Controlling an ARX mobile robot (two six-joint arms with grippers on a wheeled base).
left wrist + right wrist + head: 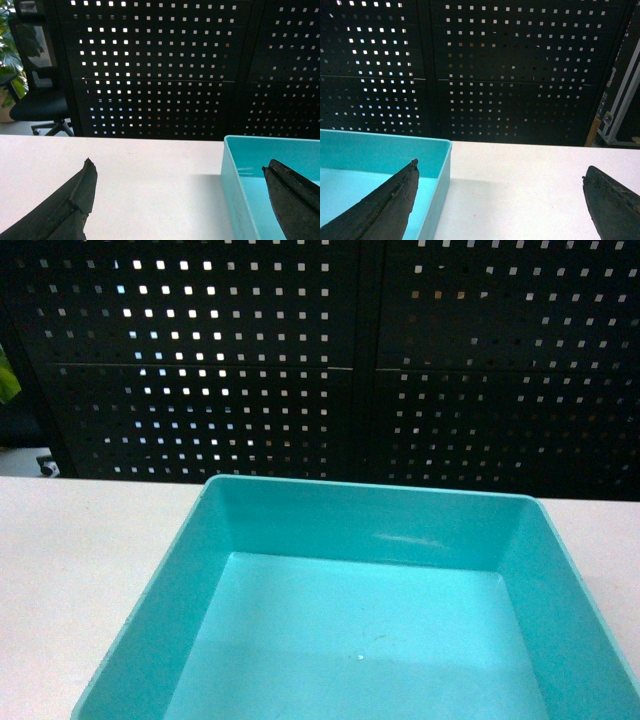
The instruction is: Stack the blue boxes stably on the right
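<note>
here both pincers, left [177, 172] and right [500, 172], hang spread, each empty and well above the table.

The blue box [360, 530] looks like smooth, glossy plastic, with soft glints on its walls. The surface [80, 570] is matt and pale. The left pincer's fingers [75, 200] look dull black, rubbery. The perforated panel [300, 360] appears matt black metal.
</note>
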